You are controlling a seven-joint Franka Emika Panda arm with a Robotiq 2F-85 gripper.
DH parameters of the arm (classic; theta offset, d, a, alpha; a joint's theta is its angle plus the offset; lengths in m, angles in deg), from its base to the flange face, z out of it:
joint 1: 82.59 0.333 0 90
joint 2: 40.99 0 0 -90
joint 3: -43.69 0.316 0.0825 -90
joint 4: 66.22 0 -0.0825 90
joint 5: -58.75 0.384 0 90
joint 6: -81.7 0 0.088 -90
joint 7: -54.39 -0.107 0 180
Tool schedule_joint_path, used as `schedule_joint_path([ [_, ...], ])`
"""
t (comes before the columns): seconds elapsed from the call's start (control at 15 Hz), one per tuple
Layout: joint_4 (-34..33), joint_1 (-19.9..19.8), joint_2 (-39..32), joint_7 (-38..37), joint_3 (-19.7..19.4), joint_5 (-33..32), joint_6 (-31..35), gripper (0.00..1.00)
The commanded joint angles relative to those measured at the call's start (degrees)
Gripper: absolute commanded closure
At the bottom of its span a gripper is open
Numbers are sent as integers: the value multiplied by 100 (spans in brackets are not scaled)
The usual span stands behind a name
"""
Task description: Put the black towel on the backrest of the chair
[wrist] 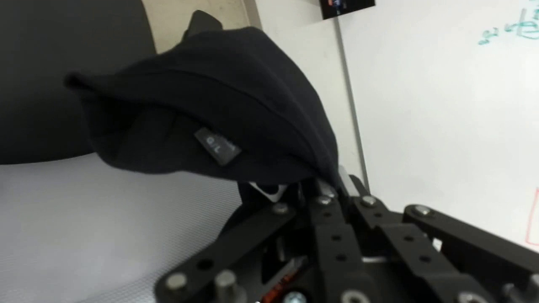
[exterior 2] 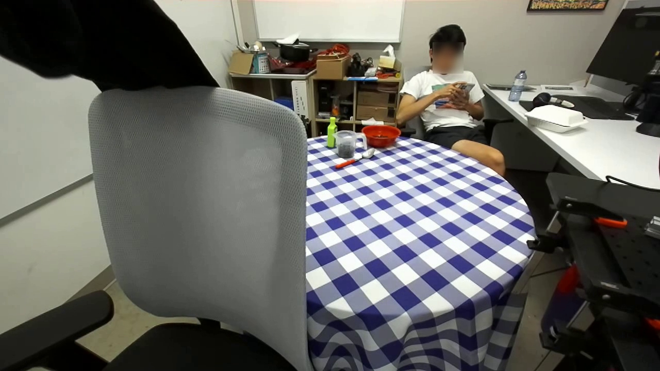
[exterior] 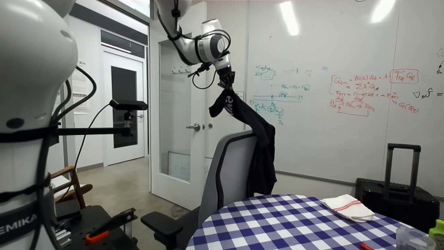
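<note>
The black towel (exterior: pixel 263 149) is a dark cloth with white lettering and a small grey tag, seen in the wrist view (wrist: pixel 219 113). My gripper (exterior: pixel 227 85) is shut on its upper end and holds it above the chair. In the wrist view the gripper (wrist: pixel 337 185) has the cloth pinched between its fingertips. From there the towel slants down to the top edge of the grey mesh backrest (exterior: pixel 239 163) and hangs down on its far side. In an exterior view, the towel (exterior 2: pixel 139 46) crosses the top of the backrest (exterior 2: pixel 196 201); its lower part is hidden behind it.
A round table with a blue checked cloth (exterior 2: pixel 412 216) stands beside the chair. On it are a folded white cloth (exterior: pixel 348 207), a measuring cup (exterior 2: pixel 346 144), a green bottle (exterior 2: pixel 331 132) and a red bowl (exterior 2: pixel 380 135). A whiteboard (exterior: pixel 329 139) is behind. A person (exterior 2: pixel 443 98) sits beyond the table.
</note>
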State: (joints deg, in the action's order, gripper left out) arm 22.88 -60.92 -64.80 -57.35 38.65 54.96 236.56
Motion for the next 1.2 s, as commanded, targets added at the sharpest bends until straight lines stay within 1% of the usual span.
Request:
schedule_joint_path([
  [0.0,813,24,402,267,308,-234,-483,91],
  [0.07,965,25,446,342,384,-287,-561,69],
  [0.2,1208,-14,567,546,547,-301,-699,64],
  [0.27,1305,-40,621,649,611,-284,-740,57],
  [0.6,1622,-150,916,962,775,-223,-830,20],
  [0.67,1661,-209,978,1068,792,-208,-817,12],
  [0.8,1597,-383,1073,1343,766,-190,-993,0],
  [0.93,1516,-591,1176,1685,705,-233,-1255,0],
  [1.13,1352,-1082,1261,2330,547,-192,-1706,0],
])
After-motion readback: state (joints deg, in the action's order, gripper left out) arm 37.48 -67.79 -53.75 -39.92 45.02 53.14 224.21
